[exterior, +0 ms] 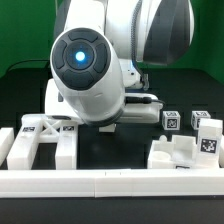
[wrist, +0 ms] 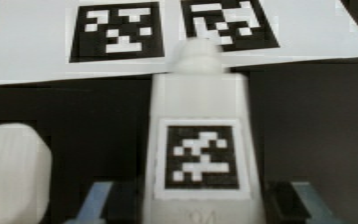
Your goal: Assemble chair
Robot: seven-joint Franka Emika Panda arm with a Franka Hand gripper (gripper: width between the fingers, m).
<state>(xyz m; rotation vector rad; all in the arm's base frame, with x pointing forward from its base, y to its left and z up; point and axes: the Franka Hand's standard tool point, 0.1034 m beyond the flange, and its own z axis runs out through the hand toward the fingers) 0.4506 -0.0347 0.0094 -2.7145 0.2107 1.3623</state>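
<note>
Lying lengthwise between the fingers point(wrist: 99, 203): one chair leg point(wrist: 199, 120), white, square in section, with a black-and-white tag on its upper face. Its far end reaches the edge of the marker board point(wrist: 30, 60); I cannot tell whether the two touch.

Gripper point(wrist: 197, 200): closing on the chair leg, one finger at each long side. The fingers sit at the blurred rim of the wrist view.

Marker board: flat on the table, two tags showing past the leg's far end.

Rounded white piece point(wrist: 7, 165): just beside the leg and apart from it. Its kind is not clear.

Arm point(exterior: 95, 70): bulks over the middle of the table point(exterior: 115, 145) and hides the gripper from the exterior view.

X-braced frame point(exterior: 45, 135): white and tagged, lying toward the table edge on the exterior view's left.

Tagged blocks point(exterior: 190, 140): a cluster of white chair parts toward the table edge on the exterior view's right, two of them upright with tags facing the camera.

Rail point(exterior: 110, 182): long, low and white, running along the table edge nearest the exterior camera, in front of both groups.
</note>
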